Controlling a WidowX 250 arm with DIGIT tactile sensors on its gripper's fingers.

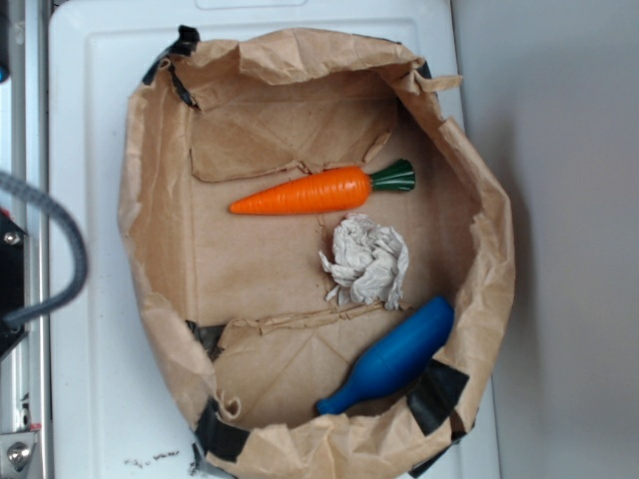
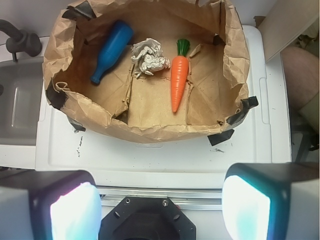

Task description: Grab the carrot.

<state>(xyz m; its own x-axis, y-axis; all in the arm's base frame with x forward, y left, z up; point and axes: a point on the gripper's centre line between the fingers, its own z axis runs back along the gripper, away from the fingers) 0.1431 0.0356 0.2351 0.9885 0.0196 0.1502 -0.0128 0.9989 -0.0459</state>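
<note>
The carrot [image 1: 312,191] [image 2: 178,78], glossy orange with a dark green top, lies flat on the floor of an open brown paper bag [image 1: 155,210] [image 2: 150,131]. In the wrist view it points toward me, green top at the far end. My gripper [image 2: 160,200] is open, its two pads wide apart with nothing between them. It hangs well back from the bag, over the white surface, far from the carrot. The exterior view shows only a bit of arm and cable at the left edge.
A crumpled white paper ball [image 1: 366,261] [image 2: 148,57] lies close beside the carrot. A blue bottle-shaped toy [image 1: 394,359] [image 2: 112,50] rests against the bag's wall. The bag's crumpled walls stand up all round. It sits on a white lid [image 2: 150,160] next to a grey sink [image 2: 17,105].
</note>
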